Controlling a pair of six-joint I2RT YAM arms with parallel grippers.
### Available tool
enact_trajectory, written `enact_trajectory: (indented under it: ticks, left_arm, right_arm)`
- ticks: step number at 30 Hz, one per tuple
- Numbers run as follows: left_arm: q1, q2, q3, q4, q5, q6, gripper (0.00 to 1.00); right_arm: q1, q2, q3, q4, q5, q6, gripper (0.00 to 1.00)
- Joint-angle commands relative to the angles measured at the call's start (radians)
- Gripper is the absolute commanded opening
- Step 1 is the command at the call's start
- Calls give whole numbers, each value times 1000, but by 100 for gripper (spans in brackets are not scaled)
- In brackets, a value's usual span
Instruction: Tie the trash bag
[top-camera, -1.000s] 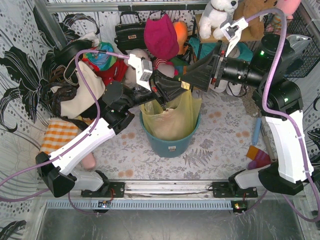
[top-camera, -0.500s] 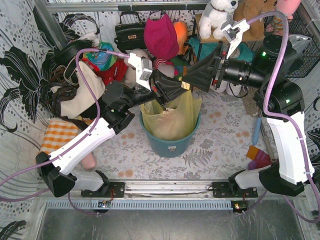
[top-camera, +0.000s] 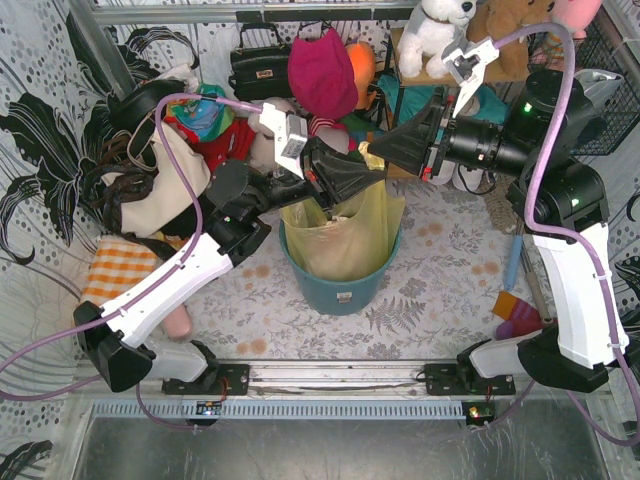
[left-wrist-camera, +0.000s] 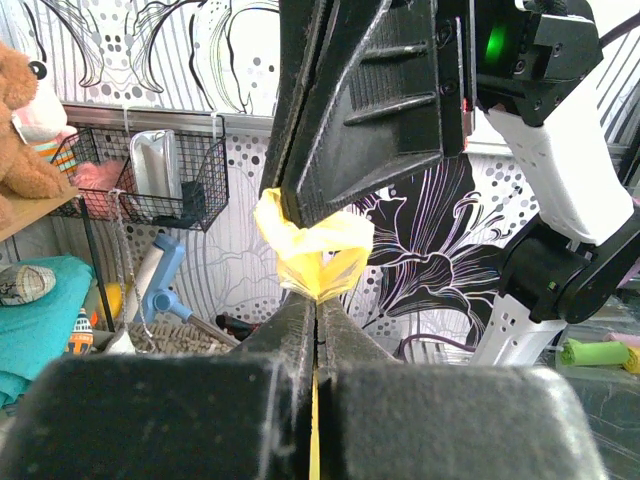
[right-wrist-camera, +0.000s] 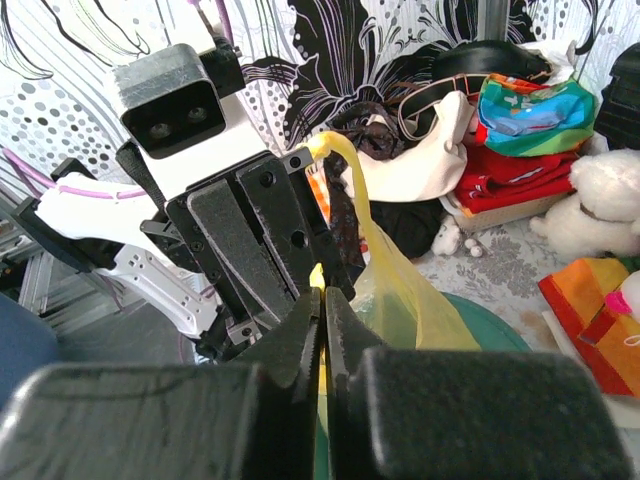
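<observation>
The trash bag (top-camera: 345, 240) is thin yellow plastic and sits in a teal bin (top-camera: 340, 292) at the table's middle, with pale paper showing through. Both grippers meet just above its rim. My left gripper (top-camera: 378, 172) is shut on a pulled-up flap of the bag (left-wrist-camera: 315, 248); in the left wrist view a yellow strip runs between its jaws (left-wrist-camera: 317, 298). My right gripper (top-camera: 366, 152) is shut on another bit of the bag's edge, with yellow plastic in the slit between its jaws (right-wrist-camera: 322, 292). The bag's side (right-wrist-camera: 410, 300) hangs below it.
Behind the bin is a pile of clutter: a black handbag (top-camera: 260, 65), a magenta hat (top-camera: 322, 70), a white plush toy (top-camera: 435, 30) and a cream tote (top-camera: 175, 185). An orange checked cloth (top-camera: 118, 270) lies at the left. A blue-handled tool (top-camera: 513, 262) lies at the right.
My right gripper was open and has now shut on the bag's edge, after sliding a little right and up. The left gripper kept its grip and shifted slightly.
</observation>
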Motion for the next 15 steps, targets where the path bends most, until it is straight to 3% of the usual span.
enact_trajectory:
  ticks: [1, 6, 13, 15]
  left_arm:
    - [5, -2, 33, 42, 17, -12, 0]
    - [5, -19, 17, 30, 16, -12, 2]
    - [5, -46, -18, 11, 1, -8, 27]
    - [5, -52, -25, 8, -3, -1, 20]
  right_arm:
    - [5, -12, 17, 58, 30, 15, 0]
    - [5, -31, 17, 137, 77, 41, 0]
    - [5, -58, -24, 260, 125, 80, 0]
    - [5, -58, -28, 267, 107, 83, 0]
